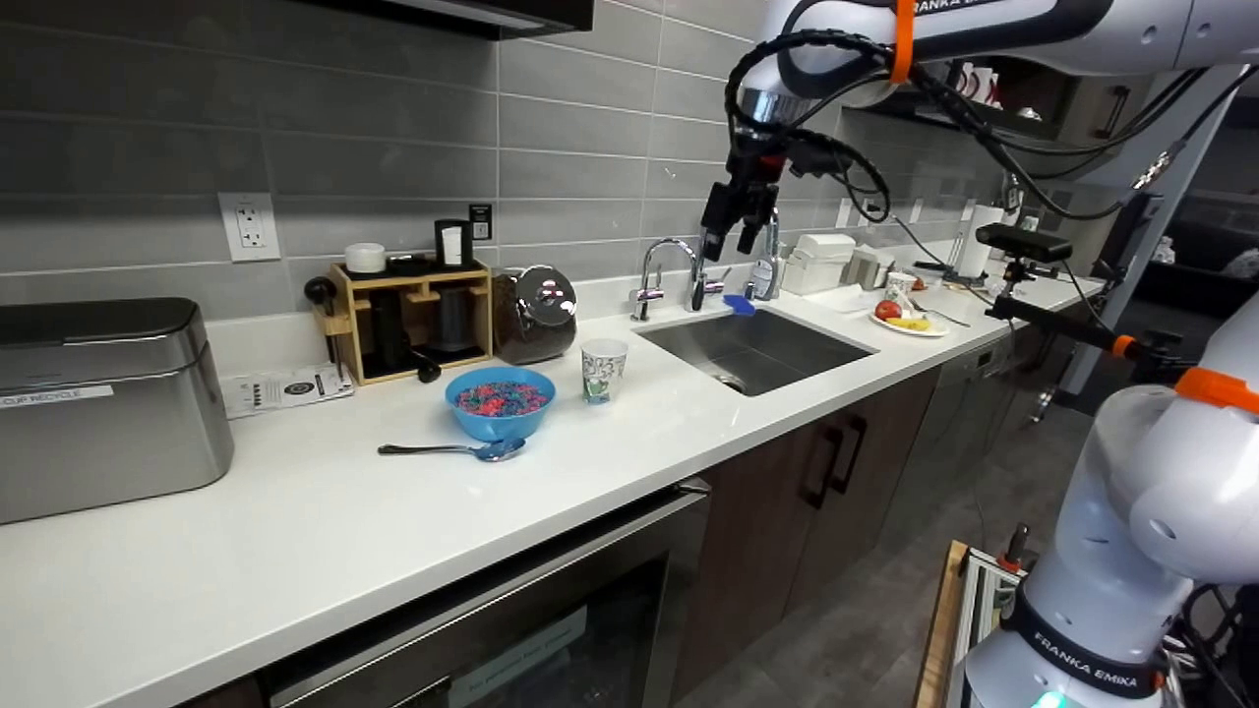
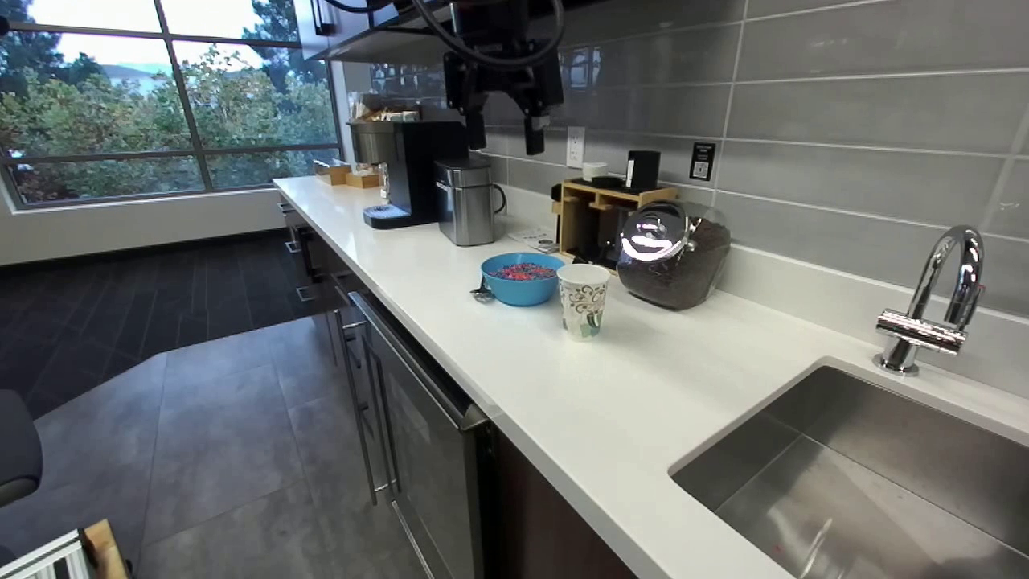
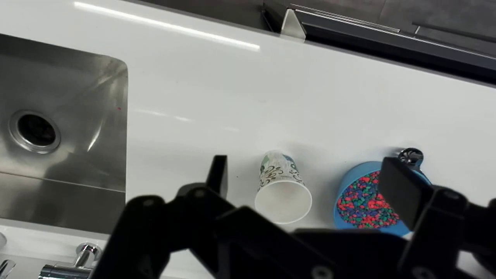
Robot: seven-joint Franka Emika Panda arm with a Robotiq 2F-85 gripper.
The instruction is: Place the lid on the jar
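Note:
A clear jar (image 1: 517, 329) with dark contents stands against the backsplash; it shows in both exterior views (image 2: 698, 261). A round shiny lid (image 1: 547, 295) sits on the jar's slanted mouth and also shows in an exterior view (image 2: 655, 233). No separate loose lid shows. My gripper (image 1: 731, 244) hangs high above the counter, apart from the jar and touching nothing. Its two fingers are spread wide with nothing between them, as an exterior view (image 2: 506, 138) and the wrist view (image 3: 310, 182) show. The jar and lid are out of the wrist view.
A patterned paper cup (image 3: 284, 201) stands on the counter below the fingers. A blue bowl (image 1: 499, 425) of colourful bits and a spoon (image 1: 497, 450) are beside it. A sink (image 2: 876, 482), chrome faucet (image 2: 932, 314), wooden rack (image 1: 408, 324) and steel bin (image 1: 108, 423) stand around.

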